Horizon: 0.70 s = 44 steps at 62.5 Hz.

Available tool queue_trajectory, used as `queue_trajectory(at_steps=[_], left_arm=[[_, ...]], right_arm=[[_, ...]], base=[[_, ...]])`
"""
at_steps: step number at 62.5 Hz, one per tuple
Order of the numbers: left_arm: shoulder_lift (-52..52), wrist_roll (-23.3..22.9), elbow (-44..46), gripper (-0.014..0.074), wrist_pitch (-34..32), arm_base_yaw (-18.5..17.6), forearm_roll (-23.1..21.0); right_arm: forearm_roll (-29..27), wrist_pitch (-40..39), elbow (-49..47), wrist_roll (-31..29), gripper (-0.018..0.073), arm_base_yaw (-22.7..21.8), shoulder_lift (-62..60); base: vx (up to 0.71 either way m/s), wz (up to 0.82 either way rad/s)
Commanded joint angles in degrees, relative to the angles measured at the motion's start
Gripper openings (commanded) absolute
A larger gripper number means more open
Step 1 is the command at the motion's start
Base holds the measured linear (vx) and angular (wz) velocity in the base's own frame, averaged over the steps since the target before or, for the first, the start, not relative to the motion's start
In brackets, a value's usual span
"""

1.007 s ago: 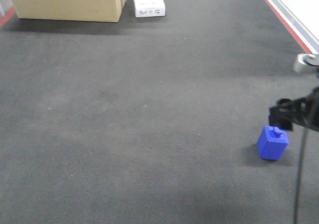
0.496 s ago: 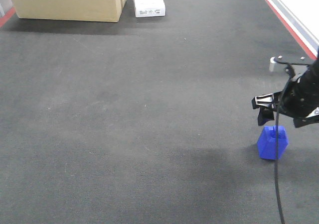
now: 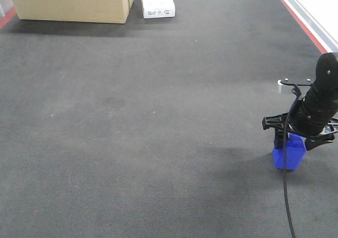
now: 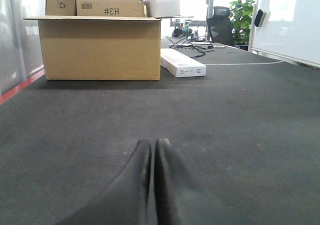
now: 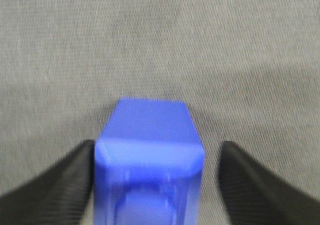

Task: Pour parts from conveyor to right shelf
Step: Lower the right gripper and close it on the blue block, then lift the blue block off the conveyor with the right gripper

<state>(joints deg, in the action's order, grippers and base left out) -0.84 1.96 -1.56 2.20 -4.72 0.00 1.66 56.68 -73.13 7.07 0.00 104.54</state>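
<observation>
**Right hand** (image 3: 297,136): open, jaws spread to either side of the part. Over the last second it has swung in from the frame's right edge and dropped. Its fingers (image 5: 52,187) now straddle the block instead of hanging above it. In the wrist view the left finger sits against the block's side, while the right finger stands clear with belt showing between.

**Part** (image 3: 289,157): one small blue block, upright on the conveyor (image 3: 132,116) near its right red edge (image 3: 303,24). Same spot as a second ago, not lifted.

**Left hand** (image 4: 152,180): fingers pressed together, holding nothing, low over the belt.

**Far end of belt:** cardboard box (image 3: 71,2) and flat white box (image 3: 157,0).

**Right shelf:** not in view.

**Status, judged:** approach finished. Closing, lifting and carrying to the shelf all remain.
</observation>
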Motion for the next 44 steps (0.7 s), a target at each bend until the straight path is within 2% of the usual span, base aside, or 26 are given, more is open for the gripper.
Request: queue_trajectory(at_steps=[1, 8, 19, 30, 44], left_arm=[[-0.64, -0.49, -1.71, -0.0006, -4.10, -0.23, 0.00], [-0.64, -0.49, -1.71, -0.0006, -4.10, -0.23, 0.00], [-0.64, -0.49, -1.71, -0.0006, -4.10, -0.23, 0.00], [-0.64, -0.49, -1.71, -0.0006, -4.10, -0.23, 0.00], [-0.64, -0.49, -1.71, -0.0006, -4.10, -0.23, 0.00]], right_arm=[[0.82, -1.48, -1.72, 0.79, 0.0370, -0.16, -1.79], [0.82, -1.71, -1.72, 0.79, 0.0243, -0.16, -1.14], [1.14, -3.34, -1.72, 0.68, -0.0015, -0.22, -3.16], [1.20, -6.15, -0.25, -1.17, -0.0011, -0.33, -10.35], [1.00, -18.56, 11.23, -4.75, -0.0010, -0.33, -25.66]], base=[[0.00, 0.00], [0.00, 0.00], [0.00, 0.00], [0.00, 0.00], [0.00, 0.00]])
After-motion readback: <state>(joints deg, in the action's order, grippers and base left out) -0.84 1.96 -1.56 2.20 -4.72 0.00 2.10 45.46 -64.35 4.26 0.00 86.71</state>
